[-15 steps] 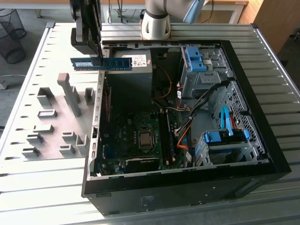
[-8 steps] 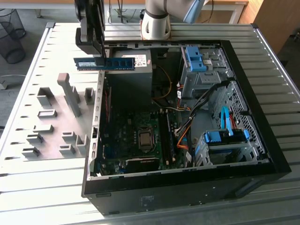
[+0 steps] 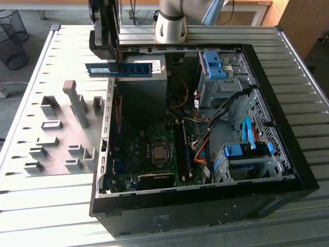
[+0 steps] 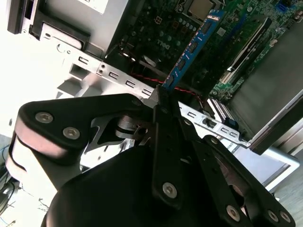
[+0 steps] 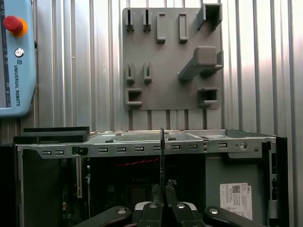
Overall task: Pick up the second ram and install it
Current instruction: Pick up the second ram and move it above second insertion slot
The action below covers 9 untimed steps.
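- my tool (image 3: 115,60) is clamped on the second ram (image 3: 131,69) and grips it partway along its length.
- the blue stick hangs in the air, level from end to end and standing on its long edge. it sits above the wall of the open computer case (image 3: 195,211) on the exterior view's left.
- one end juts out over the counter (image 3: 298,77) toward the grey fixture plate (image 3: 56,139). the other end reaches over the grey power supply box (image 3: 144,95).
- in the second wrist view the stick (image 4: 191,47) runs out from between the closed fingers (image 4: 166,118), with its row of black chips facing the camera.
- in the first wrist view i see it edge-on (image 5: 162,156), a thin dark line rising from the tool (image 5: 163,189) across the case wall.
- the motherboard (image 3: 139,149) lies on the case floor below, well apart from the stick.
- a teach pendant (image 5: 16,61) rests on the counter near the plate.
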Each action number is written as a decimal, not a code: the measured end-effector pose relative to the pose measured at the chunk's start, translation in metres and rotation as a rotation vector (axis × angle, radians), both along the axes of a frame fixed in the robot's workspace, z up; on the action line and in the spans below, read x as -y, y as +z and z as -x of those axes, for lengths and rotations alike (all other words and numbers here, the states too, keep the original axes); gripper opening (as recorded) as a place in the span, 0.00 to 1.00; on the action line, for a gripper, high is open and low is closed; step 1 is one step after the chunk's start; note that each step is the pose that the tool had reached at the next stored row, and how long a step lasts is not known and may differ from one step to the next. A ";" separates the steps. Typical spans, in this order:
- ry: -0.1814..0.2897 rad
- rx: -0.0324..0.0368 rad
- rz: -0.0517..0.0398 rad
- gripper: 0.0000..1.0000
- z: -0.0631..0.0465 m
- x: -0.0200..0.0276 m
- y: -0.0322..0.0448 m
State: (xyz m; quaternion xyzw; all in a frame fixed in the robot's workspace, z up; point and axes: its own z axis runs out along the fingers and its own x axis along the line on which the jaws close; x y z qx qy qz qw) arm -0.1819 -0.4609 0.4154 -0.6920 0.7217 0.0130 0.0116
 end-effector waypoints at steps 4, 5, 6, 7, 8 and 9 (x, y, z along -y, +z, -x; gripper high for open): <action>0.000 0.0000 0.0001 0.13 -0.004 0.0000 0.0000; 0.000 0.0000 0.0001 0.13 -0.005 0.0000 0.0000; 0.000 0.0000 0.0000 0.13 -0.006 0.0000 0.0000; 0.000 0.0000 0.0001 0.13 -0.007 0.0000 0.0000; 0.000 -0.0001 0.0002 0.13 -0.009 0.0000 0.0001; 0.000 0.0000 0.0001 0.13 -0.010 0.0000 0.0000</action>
